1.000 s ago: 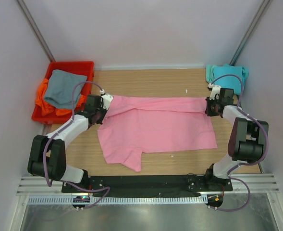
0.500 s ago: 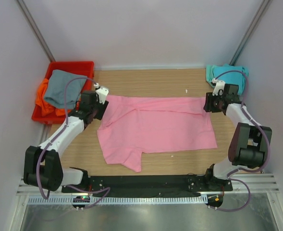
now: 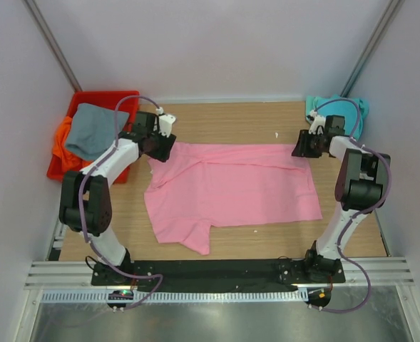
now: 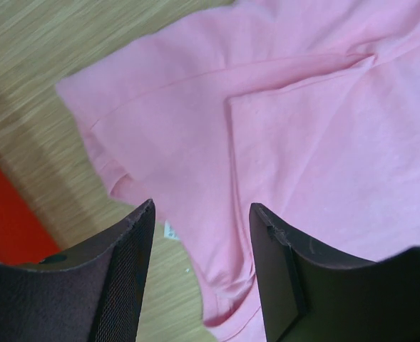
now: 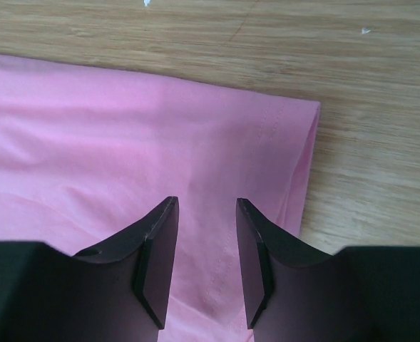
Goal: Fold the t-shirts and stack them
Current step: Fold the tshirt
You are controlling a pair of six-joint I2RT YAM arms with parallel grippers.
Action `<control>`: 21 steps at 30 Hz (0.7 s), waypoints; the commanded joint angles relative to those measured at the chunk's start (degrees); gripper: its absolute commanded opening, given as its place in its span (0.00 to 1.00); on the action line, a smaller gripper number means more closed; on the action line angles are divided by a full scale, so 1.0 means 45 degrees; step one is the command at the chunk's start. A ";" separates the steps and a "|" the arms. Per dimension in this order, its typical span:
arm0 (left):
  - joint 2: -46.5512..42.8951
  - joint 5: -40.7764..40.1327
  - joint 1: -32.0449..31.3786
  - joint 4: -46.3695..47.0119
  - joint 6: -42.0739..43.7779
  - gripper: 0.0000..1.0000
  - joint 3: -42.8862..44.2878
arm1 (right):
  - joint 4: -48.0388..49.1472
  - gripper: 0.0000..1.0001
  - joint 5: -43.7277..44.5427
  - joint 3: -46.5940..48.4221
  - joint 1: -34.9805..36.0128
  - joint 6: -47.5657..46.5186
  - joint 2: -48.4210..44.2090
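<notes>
Laying-out step looks done: pink t-shirt [image 3: 231,189] lies flat mid-table [image 3: 224,117], left tool [image 4: 202,214] and right tool [image 5: 207,206] both spread and empty over its far corners, next probably re-pinch an edge to fold.

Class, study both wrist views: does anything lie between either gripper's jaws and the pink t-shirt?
Nothing visible does. The left gripper and right gripper hang open directly over the pink t-shirt, with only bare cloth and table below.
</notes>
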 commanded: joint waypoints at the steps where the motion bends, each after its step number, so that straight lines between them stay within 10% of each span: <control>1: 0.1075 0.2239 0.0084 -0.1319 0.0099 0.57 0.1643 | 0.0203 0.43 -0.0482 0.0725 -0.0022 0.0247 0.0379; 21: 0.5219 0.4097 0.0065 -0.2629 -0.0701 0.50 0.4968 | 0.0204 0.43 -0.0462 0.0784 -0.0022 0.0189 0.0927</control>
